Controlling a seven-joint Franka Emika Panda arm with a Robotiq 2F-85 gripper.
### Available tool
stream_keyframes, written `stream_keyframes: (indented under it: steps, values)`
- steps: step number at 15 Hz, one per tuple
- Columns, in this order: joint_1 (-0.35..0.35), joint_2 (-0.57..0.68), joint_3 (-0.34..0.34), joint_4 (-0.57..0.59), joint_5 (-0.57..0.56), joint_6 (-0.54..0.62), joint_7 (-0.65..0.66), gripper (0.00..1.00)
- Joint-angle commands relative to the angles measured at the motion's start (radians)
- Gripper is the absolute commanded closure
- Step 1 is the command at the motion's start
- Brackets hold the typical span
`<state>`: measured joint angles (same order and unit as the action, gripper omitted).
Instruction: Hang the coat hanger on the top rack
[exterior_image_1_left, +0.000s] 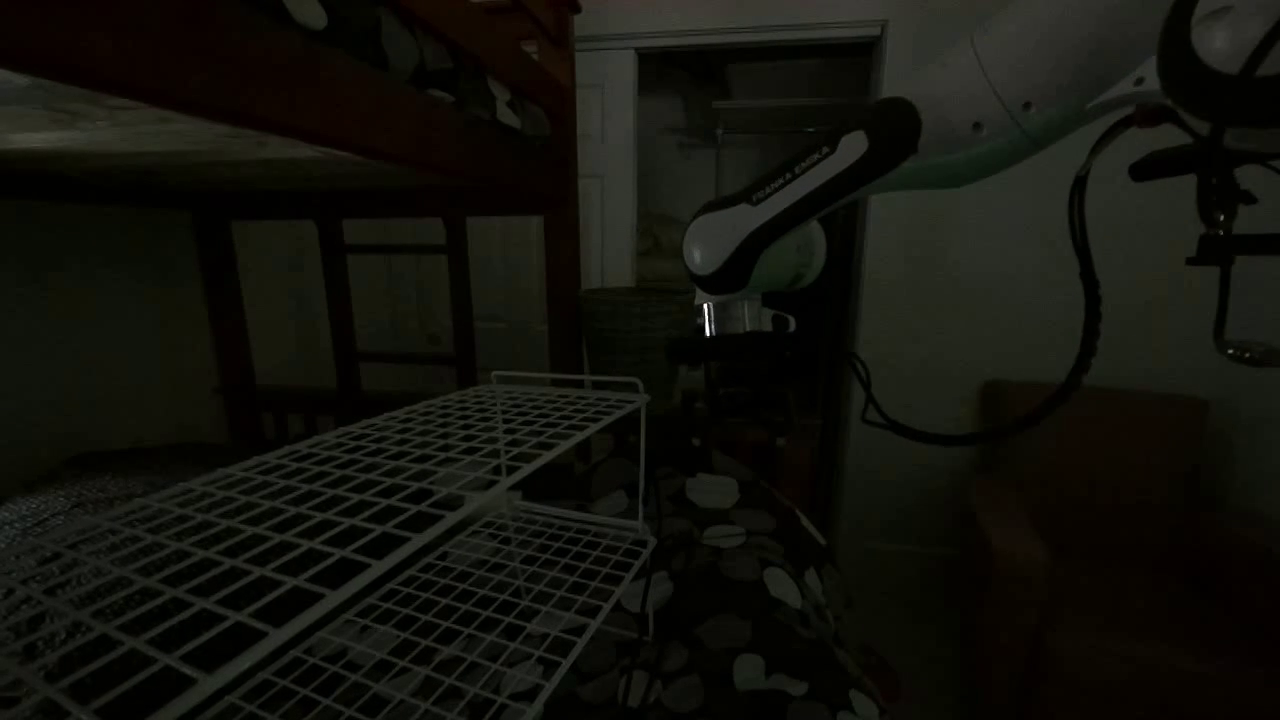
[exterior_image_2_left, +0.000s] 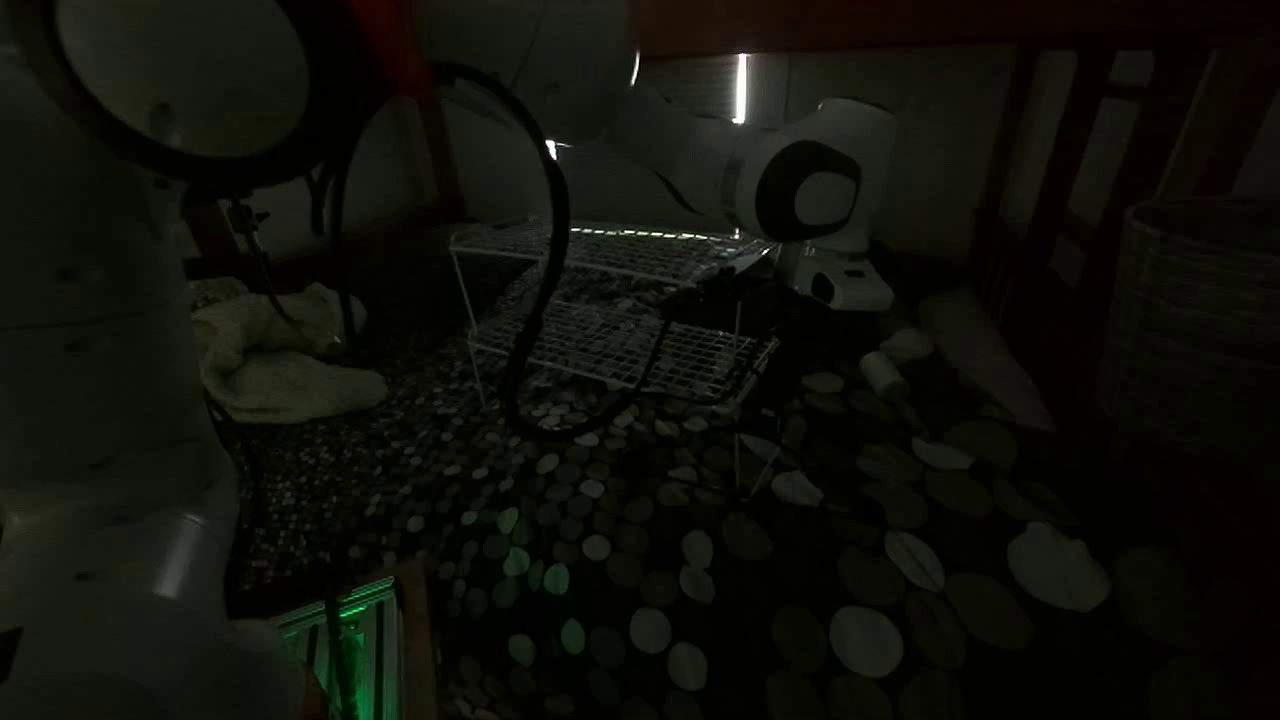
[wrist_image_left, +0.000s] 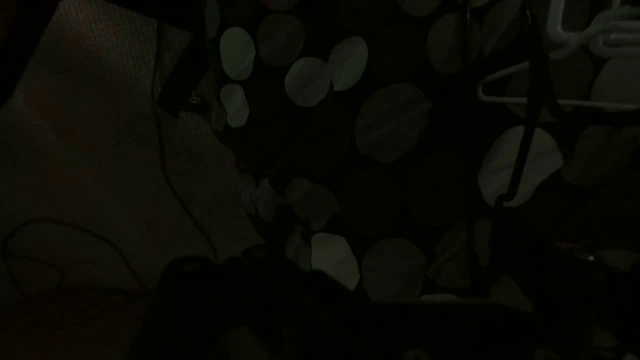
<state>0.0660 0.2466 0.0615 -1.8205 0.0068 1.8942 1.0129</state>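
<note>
1. My jaws are a black mass along the bottom of the wrist view; it is too dark for me to tell whether they are spread, pressed together or pinching something.
2. Ahead of them, on the right, runs a thin dark bar (wrist_image_left: 522, 155) with a bent lower end; I cannot tell what it belongs to.
3. That bar crosses in front of a white hanger (wrist_image_left: 590, 104) near the upper right corner of the wrist view. I see one rounded end and parts of two sides; the rest runs past the edge, and I cannot tell whether it lies on something or hangs.
4. Just above the hanger shows thicker, bent white tubing (wrist_image_left: 555, 22).
5. Beyond these spreads a dark cloth (wrist_image_left: 392, 122) with pale round spots, and left of it a dull woven surface (wrist_image_left: 100, 150) with a thin cord (wrist_image_left: 162, 155) across it.
6. In an exterior view my arm (exterior_image_1_left: 760, 225) bends down past the far end of the top rack (exterior_image_1_left: 385, 565), its wrist ending in shadow.
7. The top rack is a broad white wire grid, standing over a smaller lower tier (exterior_image_1_left: 500, 600) in both exterior views.
8. Farther out, in an exterior view, a black cable (exterior_image_1_left: 1085, 290) loops from my arm; a woven basket (exterior_image_1_left: 635, 320) shows left of my wrist, a reddish armchair (exterior_image_1_left: 1100, 450) off to the right, a brown wooden bunk bed (exterior_image_1_left: 562, 250) to the left.
9. In an exterior view a cream bundle (exterior_image_2_left: 290, 385) lies left of the rack.
</note>
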Motion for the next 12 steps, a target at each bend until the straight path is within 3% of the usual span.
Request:
stream_keyframes:
  steps: [1, 5, 12]
  values:
    - [0.044, 0.118, -0.033, 0.114, -0.053, -0.100, 0.093, 0.00]
    - [0.047, 0.212, -0.041, 0.197, -0.029, -0.165, 0.055, 0.00]
    - [0.026, 0.331, -0.031, 0.311, 0.068, -0.160, -0.056, 0.00]
